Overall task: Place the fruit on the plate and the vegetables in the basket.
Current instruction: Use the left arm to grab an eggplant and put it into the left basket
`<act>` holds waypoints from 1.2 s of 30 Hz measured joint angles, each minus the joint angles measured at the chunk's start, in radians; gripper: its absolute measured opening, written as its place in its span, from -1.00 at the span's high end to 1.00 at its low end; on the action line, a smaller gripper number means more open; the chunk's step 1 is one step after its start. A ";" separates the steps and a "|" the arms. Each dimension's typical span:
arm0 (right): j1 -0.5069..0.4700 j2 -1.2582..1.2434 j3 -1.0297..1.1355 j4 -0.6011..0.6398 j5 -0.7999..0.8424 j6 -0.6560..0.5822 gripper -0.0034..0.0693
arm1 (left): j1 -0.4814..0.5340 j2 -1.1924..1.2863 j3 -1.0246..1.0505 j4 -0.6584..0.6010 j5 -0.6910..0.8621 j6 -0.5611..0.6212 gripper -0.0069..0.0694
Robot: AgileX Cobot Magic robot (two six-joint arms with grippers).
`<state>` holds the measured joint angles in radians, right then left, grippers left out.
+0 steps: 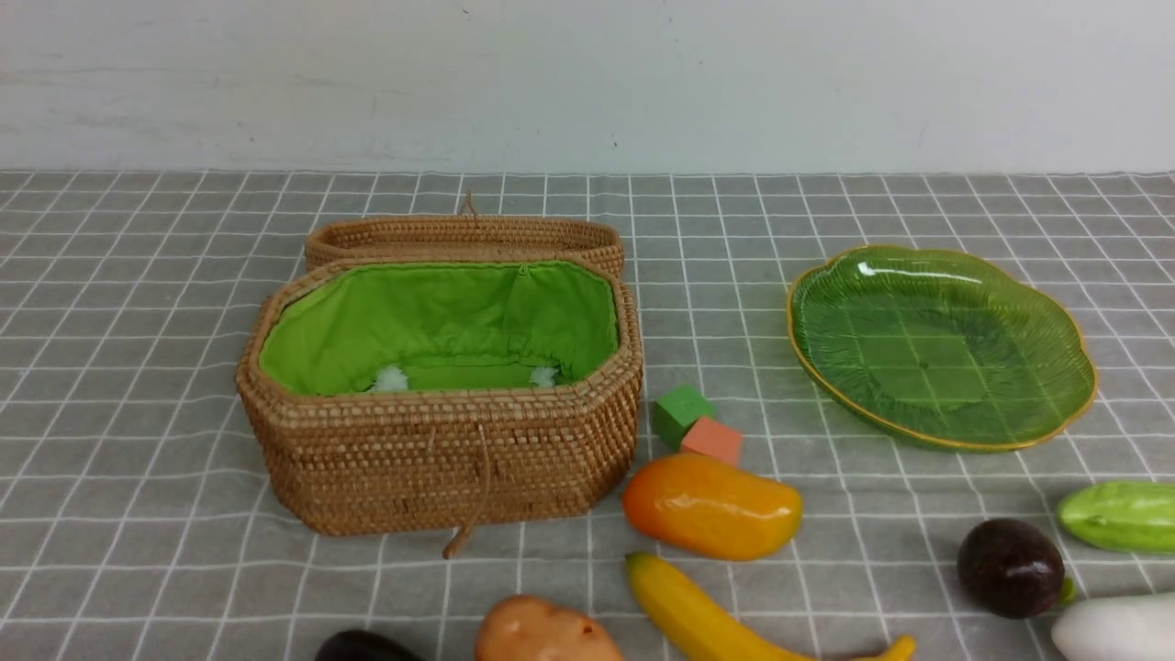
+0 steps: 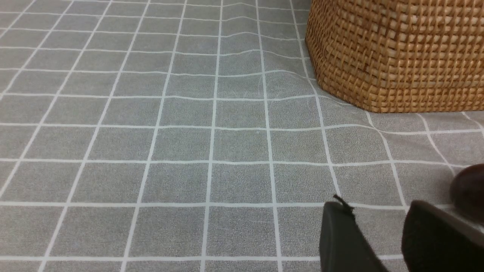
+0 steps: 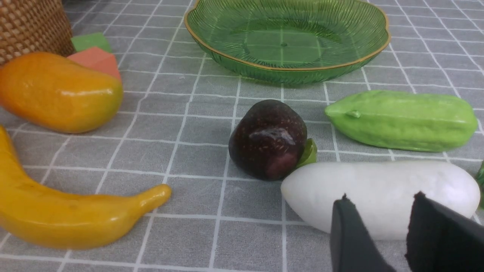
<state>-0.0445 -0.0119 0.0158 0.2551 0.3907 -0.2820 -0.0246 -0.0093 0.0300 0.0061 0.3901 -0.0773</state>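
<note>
Lining the wicker basket (image 1: 367, 459) is bright green cloth (image 1: 441, 321).

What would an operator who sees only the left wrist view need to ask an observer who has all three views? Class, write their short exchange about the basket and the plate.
Operator: My left wrist view shows only the basket's woven wall. Is it open?
Observer: Yes. In the front view the basket has its lid lying back behind it, so the green lining shows.
Operator: I see no plate at all. Where is it?
Observer: The plate lies to the robot's right of the basket, apart from it, with nothing on it.
</note>
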 joint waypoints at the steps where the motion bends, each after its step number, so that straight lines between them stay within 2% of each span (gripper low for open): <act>1: 0.000 0.000 0.000 0.000 0.000 0.000 0.24 | 0.000 0.000 0.000 0.000 0.000 0.000 0.19; 9: 0.000 0.000 0.000 0.000 0.000 0.000 0.24 | 0.000 0.000 0.000 0.029 -0.004 0.000 0.19; 12: 0.000 0.000 0.000 0.000 0.000 0.000 0.24 | 0.000 0.000 0.000 0.030 -0.049 -0.004 0.19; 18: 0.000 0.000 0.000 0.000 0.000 0.000 0.24 | 0.000 0.000 0.000 0.003 -0.225 -0.054 0.19; 24: 0.000 0.000 0.000 -0.001 0.000 0.000 0.24 | 0.000 0.000 0.001 -0.070 -0.511 -0.205 0.19; 25: 0.000 0.000 0.000 -0.001 0.000 0.000 0.24 | 0.000 0.000 0.001 -0.084 -0.611 -0.237 0.19; 27: 0.000 0.000 0.000 -0.001 0.000 0.000 0.24 | 0.000 0.000 -0.035 -0.096 -0.660 -0.254 0.19; 31: 0.000 0.000 0.000 -0.001 0.000 0.000 0.24 | 0.000 0.020 -0.228 -0.102 -0.619 -0.258 0.19; 33: 0.000 0.000 0.000 -0.001 0.000 0.000 0.24 | 0.000 0.077 -0.376 -0.102 -0.546 -0.258 0.19; 36: 0.000 0.000 0.000 -0.001 0.000 0.000 0.24 | 0.000 0.215 -0.643 -0.098 -0.342 -0.258 0.19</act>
<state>-0.0445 -0.0119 0.0158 0.2542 0.3907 -0.2820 -0.0246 0.2052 -0.6128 -0.0918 0.0486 -0.3350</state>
